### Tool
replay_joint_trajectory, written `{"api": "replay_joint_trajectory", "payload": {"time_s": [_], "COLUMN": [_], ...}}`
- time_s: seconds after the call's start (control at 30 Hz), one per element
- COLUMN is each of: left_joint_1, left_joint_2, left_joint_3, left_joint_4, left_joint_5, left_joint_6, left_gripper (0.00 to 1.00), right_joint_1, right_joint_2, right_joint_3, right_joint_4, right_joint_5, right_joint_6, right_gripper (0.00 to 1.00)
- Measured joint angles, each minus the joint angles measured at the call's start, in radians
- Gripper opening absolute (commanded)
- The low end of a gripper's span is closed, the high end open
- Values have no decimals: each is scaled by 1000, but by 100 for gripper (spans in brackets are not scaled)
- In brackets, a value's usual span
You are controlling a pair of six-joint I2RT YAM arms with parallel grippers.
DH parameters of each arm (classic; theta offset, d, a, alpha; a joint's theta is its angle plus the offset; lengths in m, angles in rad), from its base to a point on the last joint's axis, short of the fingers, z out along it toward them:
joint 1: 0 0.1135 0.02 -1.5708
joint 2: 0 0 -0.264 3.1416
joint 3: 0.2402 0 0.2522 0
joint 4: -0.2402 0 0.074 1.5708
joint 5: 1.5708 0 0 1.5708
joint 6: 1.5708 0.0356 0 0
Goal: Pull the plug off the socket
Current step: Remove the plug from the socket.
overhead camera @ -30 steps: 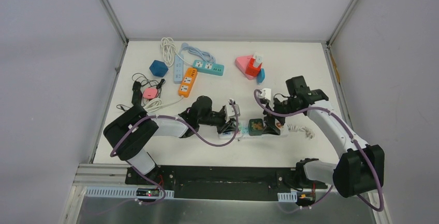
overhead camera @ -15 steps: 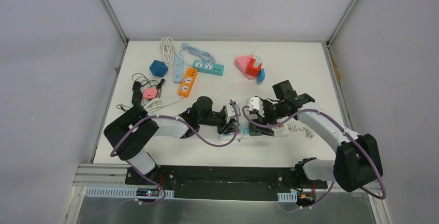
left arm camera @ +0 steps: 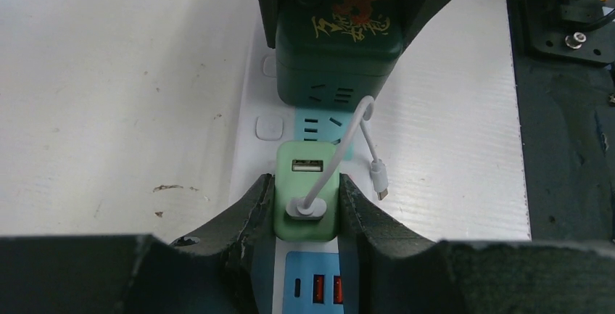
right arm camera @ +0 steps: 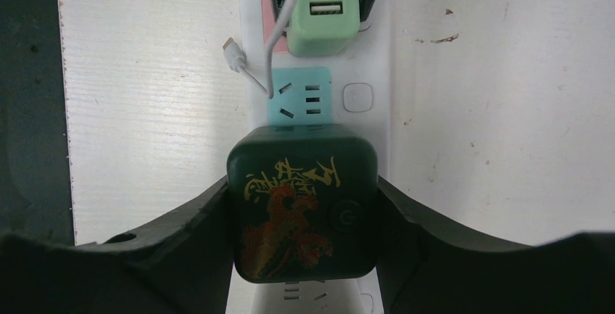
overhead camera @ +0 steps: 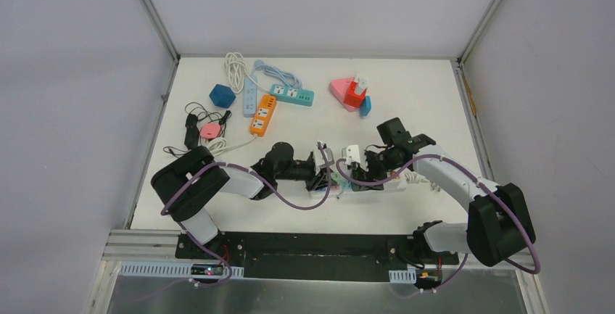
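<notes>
**Power strip held for unplugging, near-centre of the table (overhead camera: 435, 96).**
The white power strip (right arm camera: 362, 133) lies flat, with the dark green plug (right arm camera: 303, 212) seated in it. The right gripper (right arm camera: 303, 187) is closed against the plug's two side faces. The plug looks rigid, smooth and tightly seated, so it should be gripped low and pulled straight up, where room is open. The left gripper (left arm camera: 307, 205) clamps the light green charger (left arm camera: 308, 183), two sockets to the left, beside its thin cable (left arm camera: 366, 140).

A white plastic power strip (left arm camera: 250, 147) with pale blue socket faces runs from 6 to 12 o'clock. At 6 o'clock the left gripper (left arm camera: 307, 201) clamps a pale green plastic USB charger plug (left arm camera: 308, 172) seated in the strip. A thin white cable (left arm camera: 368, 129) loops from the plug towards 2 o'clock. At 12 o'clock a dark green cube-shaped adapter (left arm camera: 339, 46) with gold and red print sits between the right gripper (left arm camera: 339, 2) fingers.
</notes>
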Motion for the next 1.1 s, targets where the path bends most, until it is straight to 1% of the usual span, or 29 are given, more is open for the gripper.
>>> {"api": "replay_joint_trajectory", "payload": {"time_s": [0.07, 0.13, 0.23, 0.33, 0.43, 0.53, 0.6, 0.67, 0.73, 0.8, 0.9, 1.0, 1.1], "left_joint_1": [-14, -34, -50, -49, -34, 1, 5, -5, -30, -63, -82, -79, -48], "left_joint_2": [-11, -35, -65, -72, -57, -14, -5, -9, -33, -69, -96, -95, -66], "left_joint_3": [-19, -24, -24, -22, -19, -21, -33, -45, -49, -45, -28, -14, -11], "left_joint_4": [17, -17, -72, -89, -67, 14, 54, 68, 35, -34, -114, -136, -97], "left_joint_5": [-27, -55, -88, -97, -76, -22, -17, -38, -76, -129, -168, -159, -109], "left_joint_6": [35, 83, 127, 121, 62, -37, -62, -51, -6, 49, 90, 74, 10], "left_gripper": [0, 0, 0, 0, 0, 0, 0, 0, 0, 0, 0, 0, 0], "right_joint_1": [0, 1, 5, 7, 8, 8, 8, 10, 10, 11, 15, 15, 16], "right_joint_2": [0, 1, 3, 4, 4, 4, 4, 5, 4, 4, 5, 5, 5], "right_joint_3": [0, 0, 0, 0, 0, 0, 0, 0, 0, 0, 0, 0, 0], "right_joint_4": [0, 0, 1, 2, 2, 2, 2, 2, 2, 2, 2, 3, 3], "right_joint_5": [0, -1, -3, -4, -4, -4, -4, -4, -4, -3, -2, -2, -1], "right_joint_6": [-1, -3, -6, -9, -10, -10, -10, -9, -9, -9, -10, -10, -9], "right_gripper": [34, 30, 27, 24, 23, 22, 22, 22, 22, 22, 21, 21, 21]}}
